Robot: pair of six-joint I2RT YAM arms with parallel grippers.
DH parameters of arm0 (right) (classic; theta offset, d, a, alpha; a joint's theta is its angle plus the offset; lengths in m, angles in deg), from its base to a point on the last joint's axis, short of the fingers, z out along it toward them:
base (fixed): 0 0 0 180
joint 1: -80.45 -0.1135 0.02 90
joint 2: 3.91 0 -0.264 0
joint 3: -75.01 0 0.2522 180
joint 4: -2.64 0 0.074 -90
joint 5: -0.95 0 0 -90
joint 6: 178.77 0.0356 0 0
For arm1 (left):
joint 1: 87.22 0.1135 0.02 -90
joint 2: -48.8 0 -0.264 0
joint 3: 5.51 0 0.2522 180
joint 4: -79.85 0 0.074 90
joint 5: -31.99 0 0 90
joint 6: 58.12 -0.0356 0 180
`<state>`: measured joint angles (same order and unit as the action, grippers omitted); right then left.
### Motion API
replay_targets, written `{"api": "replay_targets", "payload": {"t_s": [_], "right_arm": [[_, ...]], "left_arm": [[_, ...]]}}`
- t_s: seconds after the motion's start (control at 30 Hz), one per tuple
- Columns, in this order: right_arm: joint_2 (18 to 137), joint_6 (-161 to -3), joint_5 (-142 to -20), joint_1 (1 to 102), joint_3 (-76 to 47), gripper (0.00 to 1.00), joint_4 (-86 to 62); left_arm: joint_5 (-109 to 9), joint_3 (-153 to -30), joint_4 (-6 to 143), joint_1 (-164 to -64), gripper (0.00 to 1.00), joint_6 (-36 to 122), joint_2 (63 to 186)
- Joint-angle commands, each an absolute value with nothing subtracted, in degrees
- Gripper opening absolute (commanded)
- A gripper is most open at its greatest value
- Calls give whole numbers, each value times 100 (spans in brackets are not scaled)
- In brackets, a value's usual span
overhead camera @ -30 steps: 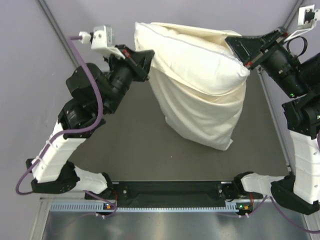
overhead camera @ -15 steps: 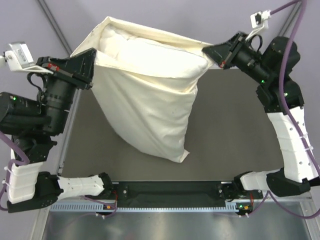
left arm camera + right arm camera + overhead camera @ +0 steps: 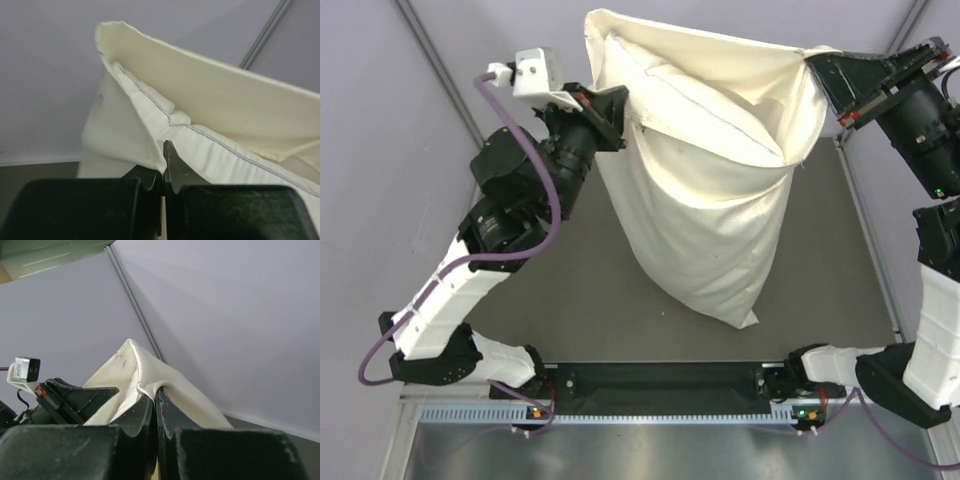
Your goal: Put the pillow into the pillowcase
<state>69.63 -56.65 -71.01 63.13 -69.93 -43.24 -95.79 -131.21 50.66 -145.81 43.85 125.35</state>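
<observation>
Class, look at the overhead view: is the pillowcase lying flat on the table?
No: the pillowcase hangs with its open mouth upward, its rim pinched by the left gripper and the right gripper, one at each side.

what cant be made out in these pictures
Lower part of the pillow: top view, wrapped by the pillowcase, so its depth inside is unclear.
Bottom corner of the pillowcase: top view looks straight down, so contact with the table cannot be told.
The pillowcase below its rim: blocked by the left gripper in the left wrist view and the right gripper in the right wrist view.
The right arm: cut off by the top view's right edge.
</observation>
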Motion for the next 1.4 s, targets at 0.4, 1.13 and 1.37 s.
{"api": "replay_targets", "payload": {"t_s": [0.4,1.13,1.37], "right_arm": [[5929,-6003,-7446,6410,-2896,0,-3538],[3327,-5791,-10502,6138,1230,73,-4405],[3098,-6081,-11147,6173,799,86,-4943]], "left_arm": [[-10591,-14495,6309,-14567,0,2504,11471],[-7533,-12650,6310,-14646,34,4699,14591],[-7708,-12369,4900,-14690,73,4997,13768]]}}
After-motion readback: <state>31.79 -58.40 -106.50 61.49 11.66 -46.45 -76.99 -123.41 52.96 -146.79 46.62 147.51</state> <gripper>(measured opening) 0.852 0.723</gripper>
